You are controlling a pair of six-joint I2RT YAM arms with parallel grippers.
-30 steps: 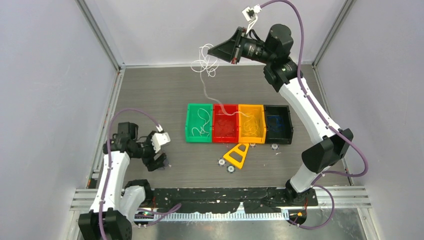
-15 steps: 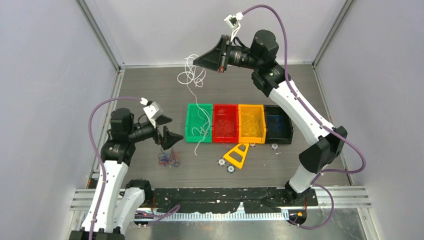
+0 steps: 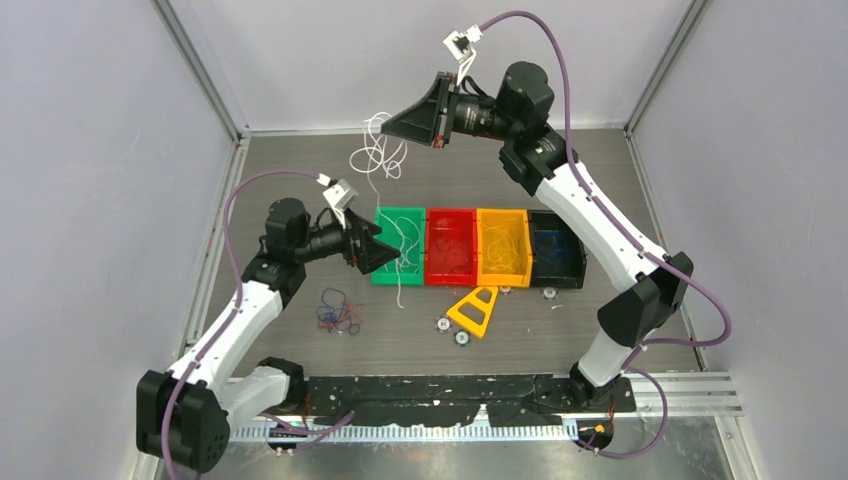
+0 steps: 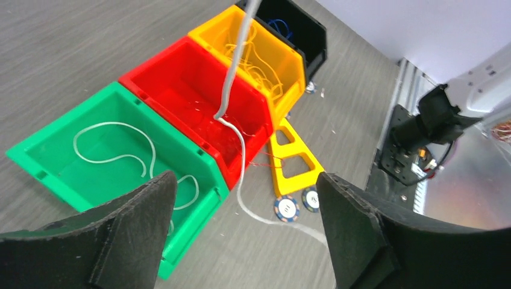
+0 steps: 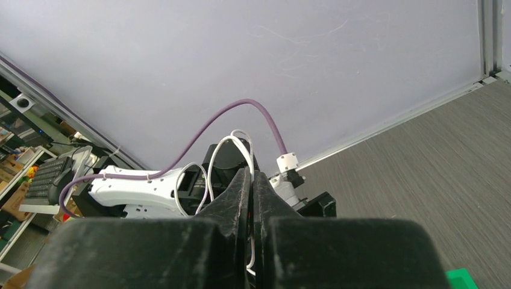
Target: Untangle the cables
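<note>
My right gripper [image 3: 392, 124] is raised high at the back, shut on a bunch of white cables [image 3: 377, 155]. Their loops [image 5: 236, 142] stick out past the pressed fingertips. One long white strand [image 4: 231, 78] hangs down from the bunch in front of the bins, and its tail dangles above the table [image 4: 256, 212]. My left gripper [image 4: 244, 182] stands open right before that strand, near the green bin's [image 3: 410, 211] front edge, with nothing between its fingers [image 4: 137, 224]. A small red and blue tangle of cables [image 3: 338, 316] lies loose on the table to the left.
Green [image 4: 36, 158], red [image 4: 158, 65], yellow [image 4: 288, 57] and black [image 4: 313, 27] bins stand in a row. White cable lies in the green bin, yellow in the yellow bin and blue in the black one. A yellow triangular frame [image 3: 474, 310] and poker chips [image 4: 287, 208] lie in front.
My left gripper opened, left the red and blue tangle on the table, and swung up and right to the green bin. The right gripper carried the white bunch left, dragging its strand off the red and yellow bins.
</note>
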